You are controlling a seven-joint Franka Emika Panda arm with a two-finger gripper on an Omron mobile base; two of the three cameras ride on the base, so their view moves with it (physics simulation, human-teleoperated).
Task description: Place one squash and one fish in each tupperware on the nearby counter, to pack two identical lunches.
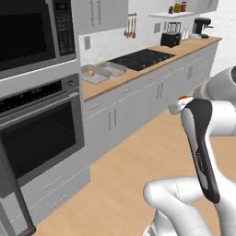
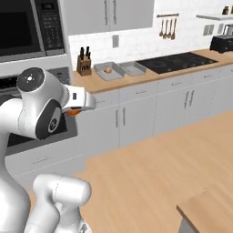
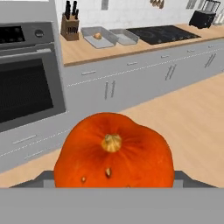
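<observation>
Between the gripper's [image 3: 113, 186] wide-spread jaws sits a squash [image 3: 113, 151], held well short of the counter [image 3: 87, 50]; it looks firm, smooth and rounded, best clamped across its broad middle

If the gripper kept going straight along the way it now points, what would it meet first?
The gripper is shut on a squash. Beyond it, the line seems to meet the pale grey drawer fronts under the counter, right of the oven; depth is unclear.

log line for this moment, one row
pincer: shut on squash | left tupperware: one squash inside | right tupperware: looks empty | fish: none packed
</observation>
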